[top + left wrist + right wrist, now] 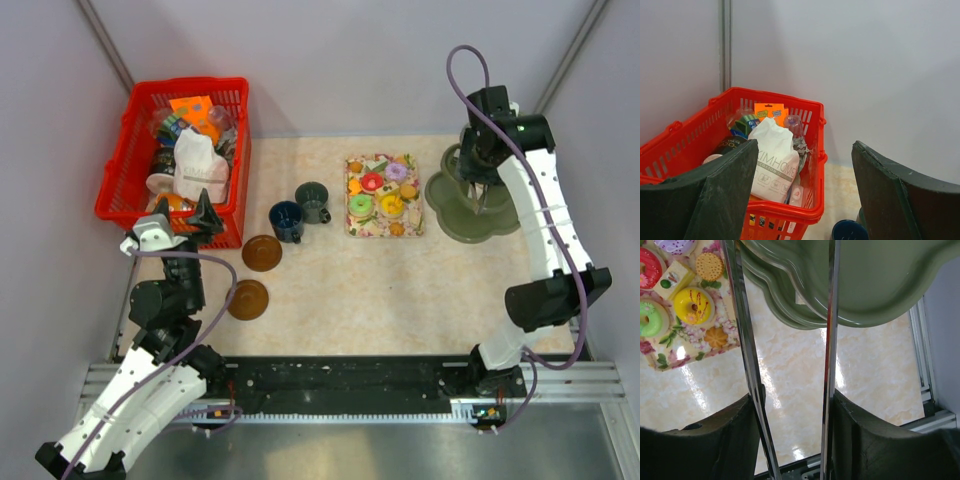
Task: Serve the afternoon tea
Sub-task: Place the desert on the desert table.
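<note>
Toy pastries and doughnuts point(382, 192) lie on a floral tray point(353, 228). The navy mug point(287, 221) and dark-green mug point(313, 201) stand side by side left of it. Two brown saucers point(262, 252) point(247, 299) lie nearer me. The olive-green stand point(452, 212) is at the right. My right gripper point(482, 190) hovers over the stand, half open around thin metal tongs point(830, 340); the tong tips run out of the wrist view over the stand's tier point(880, 285). My left gripper point(203, 214) is open and empty by the basket's near right corner. The navy mug's rim point(849, 231) shows below it.
A red plastic basket point(112, 195) full of mixed clutter stands at the back left, and in the left wrist view point(790, 215) it is right in front of the fingers. Grey walls close the left, back and right. A metal rail point(350, 385) runs along the near edge.
</note>
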